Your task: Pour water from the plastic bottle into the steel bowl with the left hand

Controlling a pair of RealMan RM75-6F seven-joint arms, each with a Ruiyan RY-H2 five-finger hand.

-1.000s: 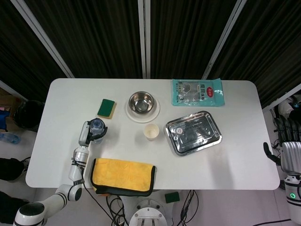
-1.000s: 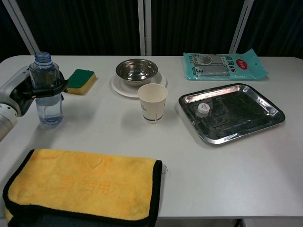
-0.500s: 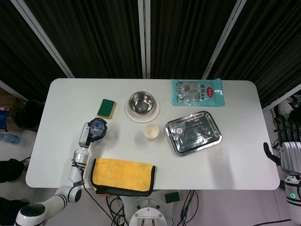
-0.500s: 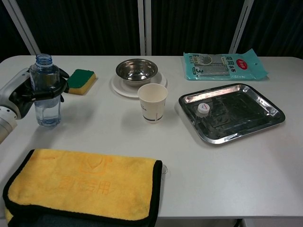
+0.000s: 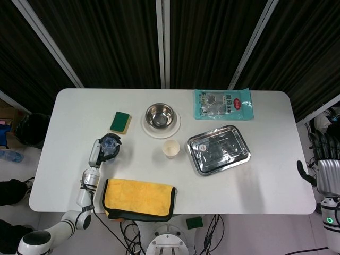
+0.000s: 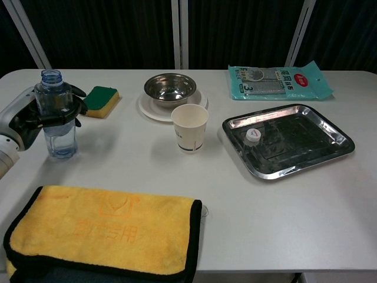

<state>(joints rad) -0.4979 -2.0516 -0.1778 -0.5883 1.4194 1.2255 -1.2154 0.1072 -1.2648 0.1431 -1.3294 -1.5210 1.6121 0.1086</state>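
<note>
The clear plastic bottle (image 5: 110,144) (image 6: 56,118) stands upright and uncapped near the table's left edge, with a little water in its lower part. My left hand (image 5: 98,151) (image 6: 26,118) wraps its dark fingers around the bottle's middle from the left. The steel bowl (image 5: 160,115) (image 6: 170,86) sits on a white plate at the back centre, well to the right of the bottle. My right hand (image 5: 329,178) hangs beyond the table's right edge, holding nothing, thumb apart.
A paper cup (image 5: 170,149) (image 6: 189,127) stands just in front of the bowl. A green sponge (image 5: 120,121) (image 6: 101,97) lies beside the bottle. A steel tray (image 5: 228,151) (image 6: 294,141) holds a bottle cap (image 6: 253,135). A yellow towel (image 5: 139,197) (image 6: 106,230) lies at the front; a wipes pack (image 6: 277,79) at the back.
The bottle and my left hand have barely moved, still upright. The right hand has not moved.
</note>
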